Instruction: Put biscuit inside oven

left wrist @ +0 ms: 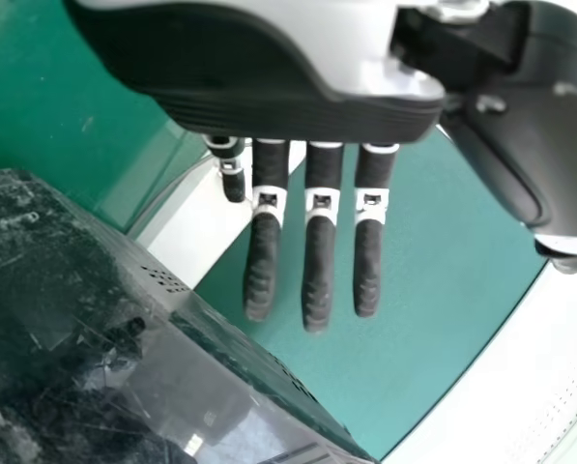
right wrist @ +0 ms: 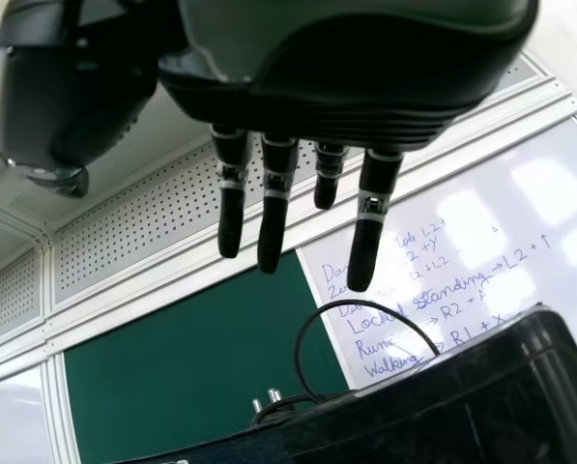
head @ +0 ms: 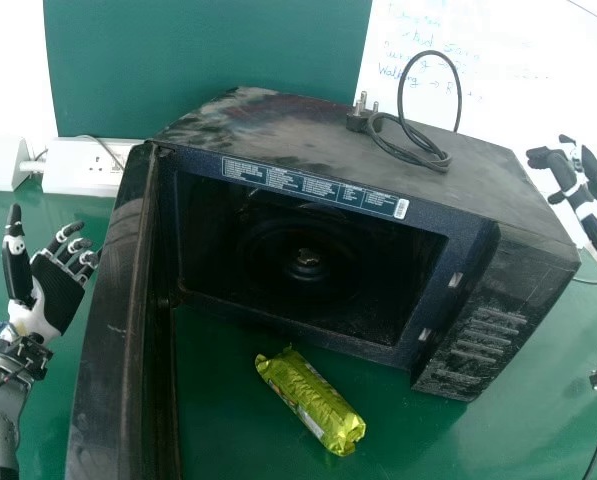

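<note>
In the head view my left hand [head: 53, 285] is raised over the table left of the oven's swung-out door [head: 113, 320], fingers relaxed and nothing held. The left wrist view shows this left hand [left wrist: 319, 261] beside the oven's dark side [left wrist: 75, 329]. My right hand [head: 583, 195] is at the right edge beyond the oven [head: 378, 150]; in the right wrist view the right hand [right wrist: 274, 208] has straight fingers and holds nothing. The oven cavity [head: 308, 255] stands open. A yellow-green biscuit packet [head: 313, 400] lies on the table in front of the opening.
A coiled black cable with a plug [head: 358, 118] lies on top of the oven. White socket strips [head: 83, 180] stand behind at the left. The green table [head: 228, 440] extends around the oven, and a whiteboard with handwriting [head: 508, 60] is behind.
</note>
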Controlling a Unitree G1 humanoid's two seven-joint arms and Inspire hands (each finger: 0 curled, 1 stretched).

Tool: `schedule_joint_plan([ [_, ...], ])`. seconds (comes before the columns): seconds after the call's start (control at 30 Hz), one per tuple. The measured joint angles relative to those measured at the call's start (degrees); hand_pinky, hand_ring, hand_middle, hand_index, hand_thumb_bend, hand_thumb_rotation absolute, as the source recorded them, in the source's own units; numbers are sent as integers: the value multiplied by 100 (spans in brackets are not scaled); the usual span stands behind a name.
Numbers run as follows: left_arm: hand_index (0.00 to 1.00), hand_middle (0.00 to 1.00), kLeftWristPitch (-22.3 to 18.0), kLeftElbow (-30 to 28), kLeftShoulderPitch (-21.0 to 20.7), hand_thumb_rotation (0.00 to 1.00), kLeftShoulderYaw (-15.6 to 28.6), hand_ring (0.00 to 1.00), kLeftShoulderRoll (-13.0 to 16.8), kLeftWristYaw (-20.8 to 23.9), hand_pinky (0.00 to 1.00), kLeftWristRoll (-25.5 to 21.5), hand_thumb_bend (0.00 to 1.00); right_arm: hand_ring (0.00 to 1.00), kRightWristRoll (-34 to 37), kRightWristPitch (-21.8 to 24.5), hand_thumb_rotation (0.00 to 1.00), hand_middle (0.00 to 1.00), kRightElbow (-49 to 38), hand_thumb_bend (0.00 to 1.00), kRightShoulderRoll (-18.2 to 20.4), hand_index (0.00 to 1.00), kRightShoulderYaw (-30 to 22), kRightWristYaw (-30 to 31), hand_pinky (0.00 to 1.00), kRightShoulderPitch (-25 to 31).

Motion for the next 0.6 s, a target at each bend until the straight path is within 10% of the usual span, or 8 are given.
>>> schedule_joint_plan([
  [0.3,49,41,6,-1,0,8,11,33,-1,5,24,-12,52,73,711,-414,28,79,249,82,-105,81,-4,746,51,24],
  [0.6,49,40,6,0,0,8,11,33,-1,4,24,-8,52,77,562,-102,45,83,-189,91,-421,87,33,1085,59,315],
])
